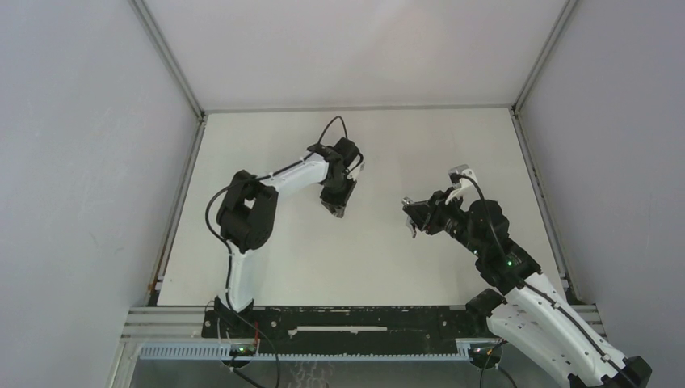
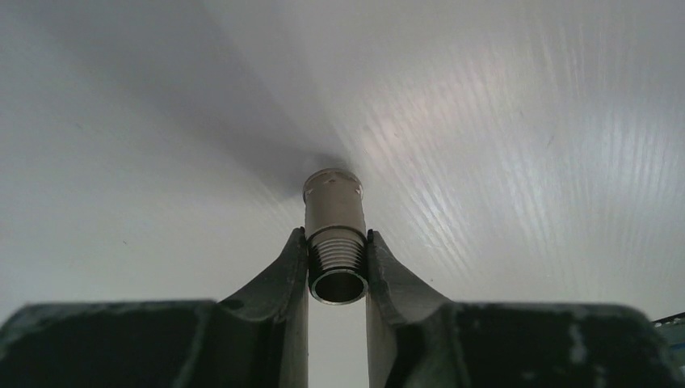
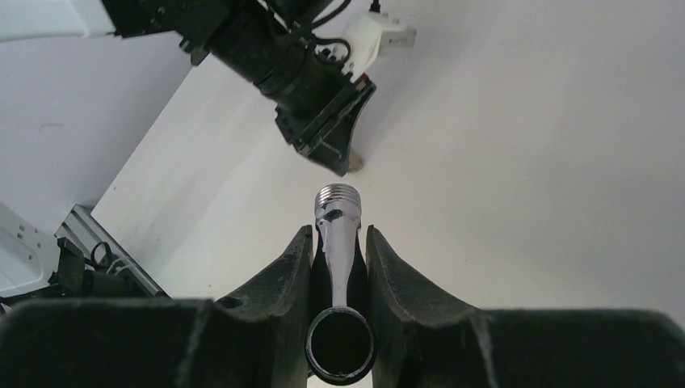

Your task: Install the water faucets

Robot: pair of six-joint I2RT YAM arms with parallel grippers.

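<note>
A short dull-grey stub (image 2: 333, 212) of the water faucets, threaded at its near end, sits between my left gripper's (image 2: 338, 242) fingertips, which press on the thread. Its far end points at the white table; contact there cannot be told. From above, the left gripper (image 1: 336, 208) points down at mid-table. My right gripper (image 1: 411, 220) hangs to its right, apart from it. In the right wrist view the right gripper (image 3: 339, 236) is shut on a shiny chrome angled tap piece (image 3: 338, 212), whose threaded end points toward the left gripper (image 3: 333, 149).
The white table (image 1: 363, 267) is boxed in by grey walls with metal rails along its left (image 1: 182, 202) and right (image 1: 537, 194) edges. A black base bar (image 1: 355, 319) runs along the near edge.
</note>
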